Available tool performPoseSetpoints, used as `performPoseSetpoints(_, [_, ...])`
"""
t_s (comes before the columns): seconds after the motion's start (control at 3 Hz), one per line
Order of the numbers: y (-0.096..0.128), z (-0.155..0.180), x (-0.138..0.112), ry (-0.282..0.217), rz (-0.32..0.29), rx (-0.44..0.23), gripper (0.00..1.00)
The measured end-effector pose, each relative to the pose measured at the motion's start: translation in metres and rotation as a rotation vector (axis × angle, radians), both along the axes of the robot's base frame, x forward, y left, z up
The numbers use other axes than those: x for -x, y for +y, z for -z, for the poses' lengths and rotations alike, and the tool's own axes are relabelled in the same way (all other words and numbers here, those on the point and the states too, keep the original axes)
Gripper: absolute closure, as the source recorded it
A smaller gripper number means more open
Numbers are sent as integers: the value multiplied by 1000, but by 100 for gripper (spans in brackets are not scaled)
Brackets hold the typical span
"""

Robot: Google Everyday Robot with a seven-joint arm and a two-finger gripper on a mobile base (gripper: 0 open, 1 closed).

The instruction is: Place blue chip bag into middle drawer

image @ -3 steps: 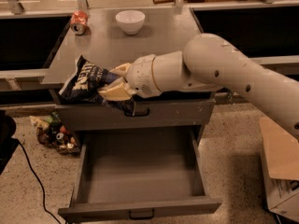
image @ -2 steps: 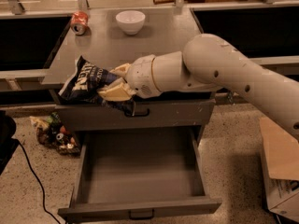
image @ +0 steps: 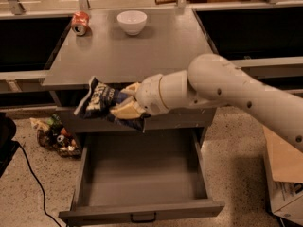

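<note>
The blue chip bag (image: 100, 100) is a crinkly navy foil bag with white lettering. My gripper (image: 124, 101) is shut on its right side and holds it in the air in front of the counter's front edge, above the back left of the middle drawer (image: 142, 174). That grey drawer is pulled fully open, its flat bottom bare, with a small black handle (image: 143, 217) on the front. My white arm (image: 227, 91) reaches in from the right.
On the grey counter (image: 156, 51) stand a crushed red can (image: 80, 22) at the back left and a white bowl (image: 131, 21). A pile of litter (image: 56, 134) lies on the floor at left. A cardboard box (image: 286, 174) stands at right.
My gripper and the blue chip bag have moved down and slightly forward, from counter height to in front of the counter's edge over the open drawer.
</note>
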State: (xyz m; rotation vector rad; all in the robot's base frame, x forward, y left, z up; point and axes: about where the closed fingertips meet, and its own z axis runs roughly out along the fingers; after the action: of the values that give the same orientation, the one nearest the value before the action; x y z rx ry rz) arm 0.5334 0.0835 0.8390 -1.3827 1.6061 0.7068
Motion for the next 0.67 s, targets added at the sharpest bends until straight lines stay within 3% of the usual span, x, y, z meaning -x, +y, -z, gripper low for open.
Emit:
performPoseSetpoints(0.33, [-17,60,17,95,45,28,100])
performPoseSetpoints(0.67, [-17,61,17,95,45,29,100])
